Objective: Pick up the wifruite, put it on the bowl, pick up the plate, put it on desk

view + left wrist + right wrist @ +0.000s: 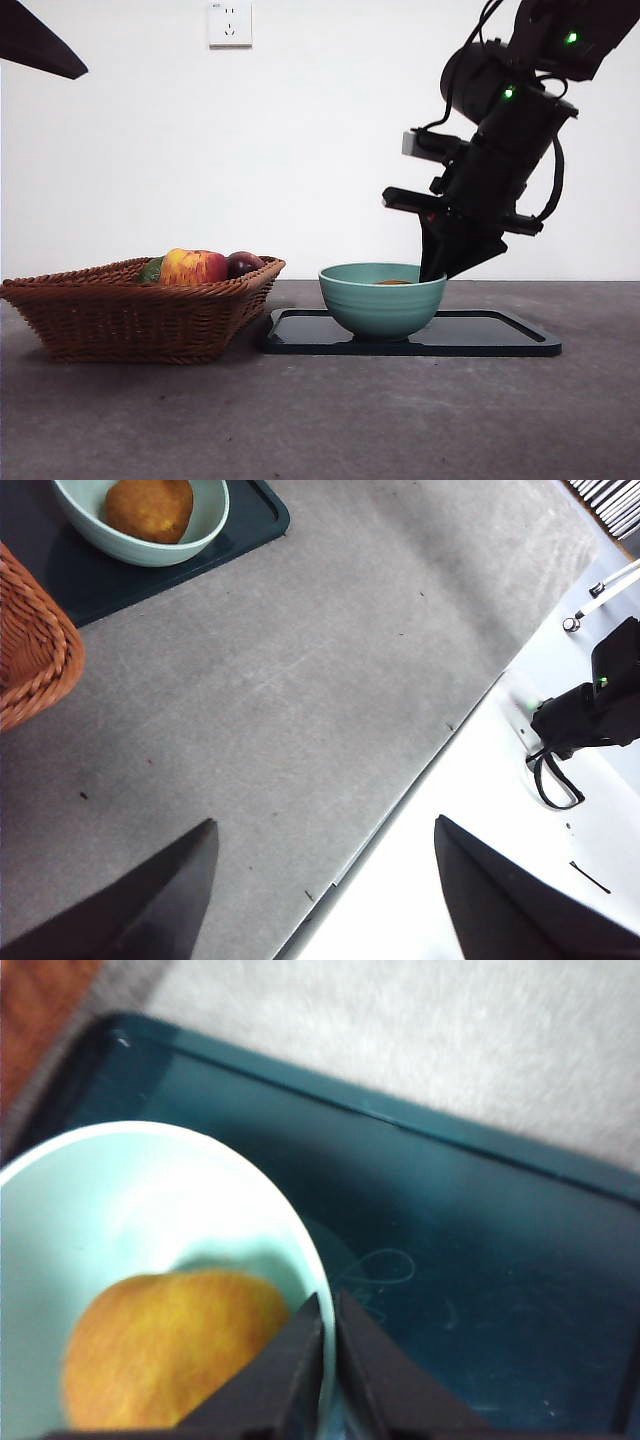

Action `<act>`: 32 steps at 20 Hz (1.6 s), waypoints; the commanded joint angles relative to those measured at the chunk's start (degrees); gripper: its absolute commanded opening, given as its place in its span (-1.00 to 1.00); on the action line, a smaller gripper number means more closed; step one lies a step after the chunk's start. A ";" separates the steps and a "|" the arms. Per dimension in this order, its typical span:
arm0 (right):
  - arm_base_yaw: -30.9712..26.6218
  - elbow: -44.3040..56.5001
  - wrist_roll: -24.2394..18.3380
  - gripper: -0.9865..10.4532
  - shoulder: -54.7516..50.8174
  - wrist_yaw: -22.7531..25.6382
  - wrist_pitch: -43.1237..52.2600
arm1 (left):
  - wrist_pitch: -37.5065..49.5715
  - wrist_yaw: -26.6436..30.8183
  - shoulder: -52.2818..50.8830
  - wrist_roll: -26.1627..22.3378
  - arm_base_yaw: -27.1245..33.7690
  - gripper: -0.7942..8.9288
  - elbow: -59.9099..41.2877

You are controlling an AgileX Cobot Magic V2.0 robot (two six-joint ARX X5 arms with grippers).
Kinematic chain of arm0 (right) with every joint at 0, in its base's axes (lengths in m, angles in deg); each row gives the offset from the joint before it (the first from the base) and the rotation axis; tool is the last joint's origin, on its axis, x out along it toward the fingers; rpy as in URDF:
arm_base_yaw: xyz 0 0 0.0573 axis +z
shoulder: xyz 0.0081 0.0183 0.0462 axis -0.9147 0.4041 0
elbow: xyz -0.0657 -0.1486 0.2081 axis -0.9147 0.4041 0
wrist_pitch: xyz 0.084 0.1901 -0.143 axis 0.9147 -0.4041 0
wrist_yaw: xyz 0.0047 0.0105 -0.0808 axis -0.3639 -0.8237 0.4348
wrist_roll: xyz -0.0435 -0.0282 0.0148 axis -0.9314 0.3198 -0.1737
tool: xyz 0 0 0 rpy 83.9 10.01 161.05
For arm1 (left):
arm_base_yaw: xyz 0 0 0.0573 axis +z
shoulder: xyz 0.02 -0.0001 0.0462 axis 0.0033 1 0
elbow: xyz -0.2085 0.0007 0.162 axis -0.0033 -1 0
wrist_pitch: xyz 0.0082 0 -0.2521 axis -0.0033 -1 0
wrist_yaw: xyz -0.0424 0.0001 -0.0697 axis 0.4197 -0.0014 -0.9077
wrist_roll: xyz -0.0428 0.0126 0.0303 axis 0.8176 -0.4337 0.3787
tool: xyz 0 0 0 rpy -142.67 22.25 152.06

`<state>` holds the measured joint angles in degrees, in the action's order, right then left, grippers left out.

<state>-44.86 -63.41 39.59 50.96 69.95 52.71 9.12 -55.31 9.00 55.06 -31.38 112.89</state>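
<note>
Writing: no brand or label can be read on anything; the white wall socket high on the back wall bears only a tiny mark too small to make out.
Bowl: the deep round teal-green bowl with faint ridges stands upright on the left part of the flat dark rectangular tray.
Bowl contents: the small dull-brown fruit, the wifruite, lies inside the bowl against its inner wall; from the front only a brown sliver shows above the rim, and the left wrist view shows it whole.
Tray: it lies flat on the matte grey-brown desk; only the bowl stands on it, the rest of its surface glossy and bare.
Basket: the brown woven wicker basket sits on the desk just left of the tray, its corner close to the tray's edge.
Basket contents: a red-yellow apple, a dark purple plum and a bit of something green, piled at its right side.
Right gripper: the right gripper hangs at the bowl's right rim, over the tray; its black jaws are together, only a thin slit between the tips, with the rim pinched in them.
Left gripper: the left gripper waits over bare desk near the table's edge, well apart from the bowl, jaws wide apart and empty.
</note>
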 commanded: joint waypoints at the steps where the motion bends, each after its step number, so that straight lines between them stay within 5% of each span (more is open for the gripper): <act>1: 0.04 -1.49 -0.48 -0.81 1.38 -0.02 0.83 | 0.33 -0.07 0.26 -1.05 -0.33 -0.13 0.57; 5: -0.02 -1.49 -0.44 -0.78 1.42 -0.02 0.79 | 0.35 -0.07 0.26 -1.05 -0.33 -0.13 0.57; 9: -0.11 -2.32 0.87 -0.42 -0.15 0.04 -0.33 | 0.35 -0.07 0.26 -1.07 -0.33 -0.13 0.57; 15: -0.11 -2.75 0.85 -0.42 -13.97 -0.22 -6.82 | 0.39 -0.04 0.26 -1.53 -0.33 -0.13 0.57; 23: 1.01 -2.12 -2.05 -0.43 -38.27 -4.66 -31.98 | 0.44 -0.04 0.26 -1.73 -0.33 -0.13 0.57; 32: 4.52 6.40 -2.14 -0.43 -58.34 -7.30 -39.36 | 0.44 -0.04 0.26 -1.70 -0.33 -0.13 0.57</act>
<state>-40.71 -56.48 38.06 -7.97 62.73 13.21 9.14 -55.31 9.00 54.03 -31.38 112.89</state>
